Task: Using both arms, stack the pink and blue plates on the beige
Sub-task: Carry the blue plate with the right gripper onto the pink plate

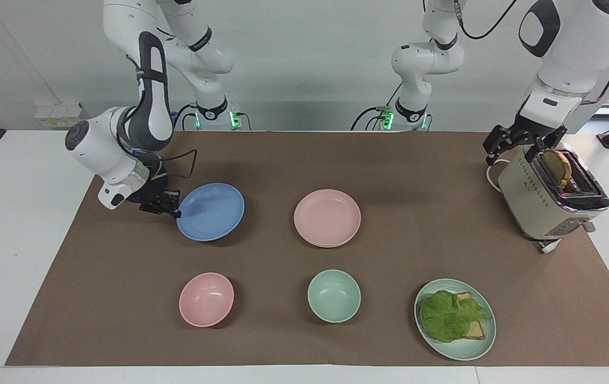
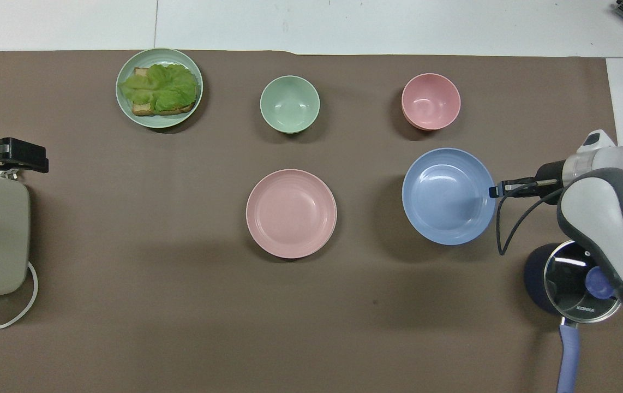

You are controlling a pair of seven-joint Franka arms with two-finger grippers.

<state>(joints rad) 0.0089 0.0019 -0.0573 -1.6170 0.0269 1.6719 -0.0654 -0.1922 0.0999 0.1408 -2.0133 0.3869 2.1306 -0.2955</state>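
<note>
The blue plate (image 1: 211, 212) (image 2: 448, 195) hangs tilted just above the brown mat, its shadow beneath it. My right gripper (image 1: 174, 209) (image 2: 494, 191) is shut on its rim at the side toward the right arm's end of the table. In the middle of the mat lies the pink plate (image 1: 327, 216) (image 2: 291, 213). A thin paler edge under it is all that shows of the beige plate (image 1: 331, 246). My left gripper (image 1: 512, 153) (image 2: 17, 155) waits open over the toaster, holding nothing.
A beige toaster (image 1: 542, 205) with a bread slice stands at the left arm's end. Farther from the robots sit a pink bowl (image 1: 206, 298), a green bowl (image 1: 334, 302) and a green plate (image 1: 488, 341) with lettuce and bread. A lidded pot (image 2: 573, 286) sits under the right arm.
</note>
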